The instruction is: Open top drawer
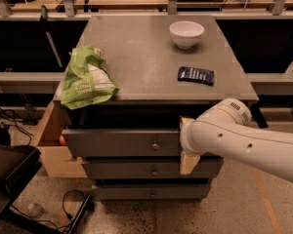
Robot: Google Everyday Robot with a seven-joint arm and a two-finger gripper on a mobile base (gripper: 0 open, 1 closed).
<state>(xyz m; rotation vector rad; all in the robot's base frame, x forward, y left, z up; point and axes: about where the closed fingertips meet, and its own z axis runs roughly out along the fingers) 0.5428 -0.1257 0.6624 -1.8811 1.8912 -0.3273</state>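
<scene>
Reaching in from the right, the white robot arm (244, 147) has its gripper (186, 156) at the right end of the wide grey top drawer (117, 143), which sticks out a little. I cannot tell if the gripper is open or closed. The small round metal knob (156, 146) is just left of it. A crumpled green bag (86, 78) lies up and left.

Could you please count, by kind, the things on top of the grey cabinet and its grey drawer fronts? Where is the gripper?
Bowls: 1 (white bowl)
Bags: 1 (green bag)
Packets: 1 (dark blue packet)
Grey drawer fronts: 3 (top drawer, middle drawer, bottom drawer)
Total: 6
The gripper is at the top drawer's front, right of its knob.
</scene>
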